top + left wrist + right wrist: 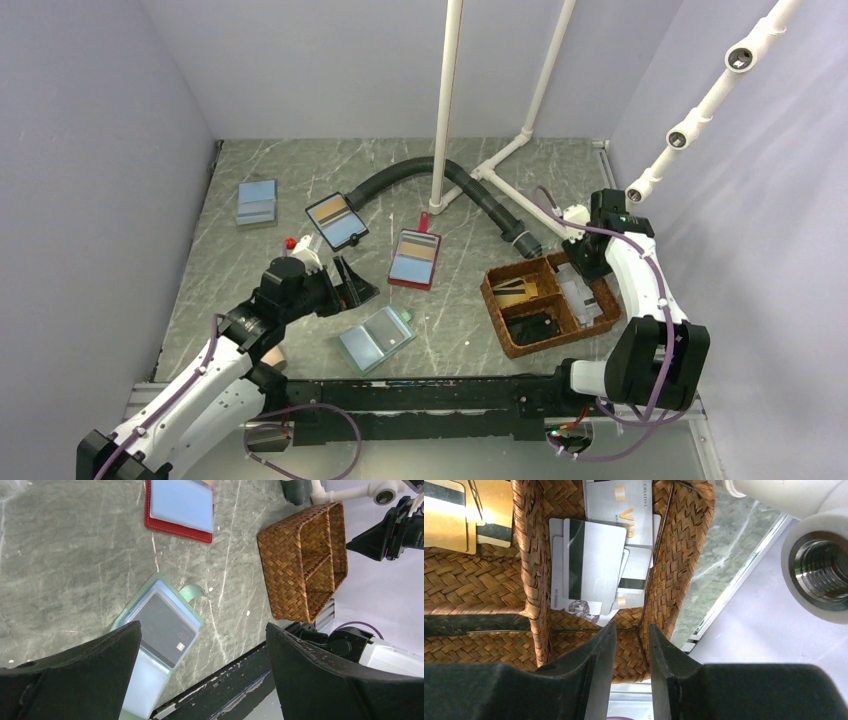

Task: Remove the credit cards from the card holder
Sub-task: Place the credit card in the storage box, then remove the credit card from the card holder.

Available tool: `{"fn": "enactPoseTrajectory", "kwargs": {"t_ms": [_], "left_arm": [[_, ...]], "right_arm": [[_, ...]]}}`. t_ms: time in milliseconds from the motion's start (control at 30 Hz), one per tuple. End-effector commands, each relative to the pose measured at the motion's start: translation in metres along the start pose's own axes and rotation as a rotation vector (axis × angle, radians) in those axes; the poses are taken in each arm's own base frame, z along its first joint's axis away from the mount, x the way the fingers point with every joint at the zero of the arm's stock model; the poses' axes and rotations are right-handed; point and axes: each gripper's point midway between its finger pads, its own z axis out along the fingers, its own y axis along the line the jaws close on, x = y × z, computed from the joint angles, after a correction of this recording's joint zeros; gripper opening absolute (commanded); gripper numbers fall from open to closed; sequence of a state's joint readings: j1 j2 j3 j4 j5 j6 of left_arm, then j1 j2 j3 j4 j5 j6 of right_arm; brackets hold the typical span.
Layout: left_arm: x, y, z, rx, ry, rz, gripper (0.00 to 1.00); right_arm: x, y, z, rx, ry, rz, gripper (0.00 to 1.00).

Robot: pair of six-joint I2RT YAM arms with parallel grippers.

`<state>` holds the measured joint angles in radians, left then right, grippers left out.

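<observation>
Four card holders [375, 338] [415, 258] [336, 221] [257, 203] and one wicker basket [495, 315].

Wicker basket [282, 575], marbled table [75, 555], matt card holder [375, 338]

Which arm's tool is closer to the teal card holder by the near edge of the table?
Left. The left tool hangs open just beyond the card holder, almost over it. The right tool is well off to the right, above the wicker basket.

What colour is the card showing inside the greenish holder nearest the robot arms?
The card is dark grey with pale VIP lettering. The left wrist view shows it best.
</observation>
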<state>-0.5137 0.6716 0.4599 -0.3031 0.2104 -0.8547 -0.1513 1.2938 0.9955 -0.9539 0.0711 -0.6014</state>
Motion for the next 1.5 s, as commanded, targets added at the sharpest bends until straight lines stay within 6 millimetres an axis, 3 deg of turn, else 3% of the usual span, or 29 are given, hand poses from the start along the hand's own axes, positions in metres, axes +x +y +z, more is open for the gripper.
{"fn": "enactPoseTrajectory", "kwargs": {"t_ms": [0,333,500,633,733,867,1000,1133,1200,1467], "left_arm": [[-0.003,-0.006,0.0,0.03,-0.012,-0.02,0.99],[0.02,0.003,0.003,0.025,0.052,-0.212,0.99],[0.033,0.007,0.01,0.011,0.109,-0.303,0.85],[0.042,0.012,0.017,-0.017,0.162,-0.353,0.72],[0.051,0.017,0.021,-0.046,0.198,-0.399,0.62],[0.064,0.029,0.023,-0.129,0.23,-0.448,0.58],[0.079,0.041,0.018,-0.241,0.254,-0.472,0.58],[0.09,0.041,0.024,-0.25,0.26,-0.498,0.57],[0.095,0.046,0.027,-0.271,0.268,-0.504,0.57],[0.1,0.058,0.043,-0.308,0.254,-0.517,0.57]], "right_arm": [[-0.021,-0.005,-0.015,-0.001,-0.085,0.014,0.33],[-0.068,0.091,-0.07,-0.511,-0.421,-0.246,0.36],[-0.096,0.175,-0.093,-0.813,-0.511,-0.429,0.37],[-0.115,0.242,-0.095,-0.985,-0.482,-0.518,0.34],[-0.127,0.287,-0.092,-1.101,-0.406,-0.491,0.29],[-0.139,0.344,-0.077,-1.171,-0.269,-0.457,0.22],[-0.139,0.389,-0.075,-1.295,-0.151,-0.375,0.22],[-0.13,0.415,-0.068,-1.342,-0.054,-0.321,0.25],[-0.126,0.421,-0.055,-1.324,-0.003,-0.277,0.26],[-0.123,0.43,-0.01,-1.222,0.118,-0.2,0.28]]}}
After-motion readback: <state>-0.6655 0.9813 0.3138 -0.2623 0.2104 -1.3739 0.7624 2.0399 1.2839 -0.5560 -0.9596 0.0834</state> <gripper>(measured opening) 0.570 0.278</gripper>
